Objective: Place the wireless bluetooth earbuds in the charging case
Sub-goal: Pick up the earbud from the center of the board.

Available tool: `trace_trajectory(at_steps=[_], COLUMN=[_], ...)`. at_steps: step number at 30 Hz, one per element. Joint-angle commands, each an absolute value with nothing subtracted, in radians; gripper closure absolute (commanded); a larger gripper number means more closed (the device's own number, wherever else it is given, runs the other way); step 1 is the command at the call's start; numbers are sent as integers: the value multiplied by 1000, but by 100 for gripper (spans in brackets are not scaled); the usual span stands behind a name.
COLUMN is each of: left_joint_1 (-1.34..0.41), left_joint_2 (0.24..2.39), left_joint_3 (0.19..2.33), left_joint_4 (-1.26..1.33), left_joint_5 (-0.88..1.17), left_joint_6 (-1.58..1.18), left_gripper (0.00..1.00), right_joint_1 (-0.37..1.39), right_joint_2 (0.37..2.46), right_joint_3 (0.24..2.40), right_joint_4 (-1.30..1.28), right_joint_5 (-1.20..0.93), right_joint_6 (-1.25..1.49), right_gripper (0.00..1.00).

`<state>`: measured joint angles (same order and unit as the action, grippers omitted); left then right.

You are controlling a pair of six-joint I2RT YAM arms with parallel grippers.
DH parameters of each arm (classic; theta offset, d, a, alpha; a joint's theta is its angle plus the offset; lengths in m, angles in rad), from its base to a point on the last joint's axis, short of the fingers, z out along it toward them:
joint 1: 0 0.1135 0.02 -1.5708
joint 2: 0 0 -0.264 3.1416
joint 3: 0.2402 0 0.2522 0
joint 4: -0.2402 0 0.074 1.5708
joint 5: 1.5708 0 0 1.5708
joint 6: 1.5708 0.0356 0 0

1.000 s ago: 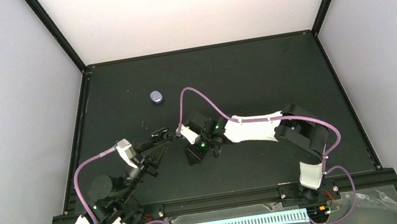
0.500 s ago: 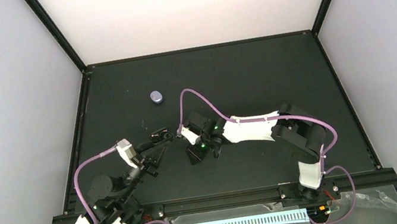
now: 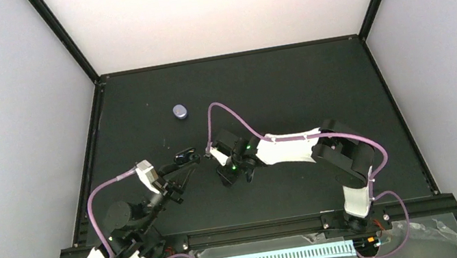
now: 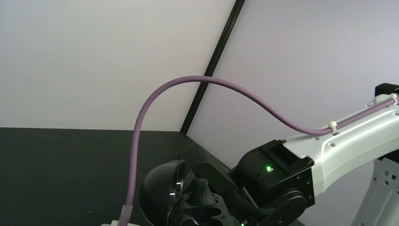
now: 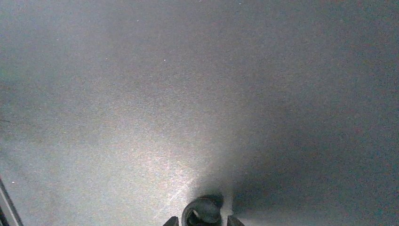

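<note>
now right hand (image 5: 200,221) slightly parted astride an earbud (image 5: 202,211), left hand (image 3: 184,158) clenched on black oval piece (image 4: 160,190)

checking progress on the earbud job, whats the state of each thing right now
charging case: on the table, apart from both grippers, open or closed unclear
black oval piece: held in the shut left gripper
earbud, as it seems: on the table between the right gripper fingertips, grip unclear
</note>
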<state>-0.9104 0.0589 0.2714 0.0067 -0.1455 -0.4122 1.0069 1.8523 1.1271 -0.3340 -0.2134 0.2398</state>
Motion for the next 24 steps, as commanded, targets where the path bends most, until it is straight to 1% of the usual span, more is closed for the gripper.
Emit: trace_trajectory(at_steps=[1, 4, 6, 10, 12, 17, 24], left_joint_1=[-915, -914, -914, -915, -914, -914, -914], left_joint_2=[52, 51, 51, 46, 46, 49, 47], left_joint_3=[273, 273, 273, 273, 273, 273, 276], left_joint_4=[1, 0, 0, 0, 1, 6, 1], left_joint_5=[-153, -152, -152, -152, -152, -152, -150], left_joint_6=[-410, -411, -410, -410, -411, -411, -409], left_gripper=[98, 98, 98, 99, 98, 98, 98], right_joint_1=[1006, 1006, 1005, 1008, 1013, 1040, 1050], right_joint_2=[1849, 1840, 1809, 1744, 1729, 1764, 1835], right_joint_3=[1125, 1124, 1108, 1090, 1092, 1130, 1153], right_joint_4=[-333, -332, -307, -271, -270, -308, -332], right_joint_5=[-151, -143, -165, -224, -249, -301, -284], right_joint_6=[248, 249, 246, 241, 239, 221, 240], right_gripper=[75, 76, 75, 63, 59, 58, 58])
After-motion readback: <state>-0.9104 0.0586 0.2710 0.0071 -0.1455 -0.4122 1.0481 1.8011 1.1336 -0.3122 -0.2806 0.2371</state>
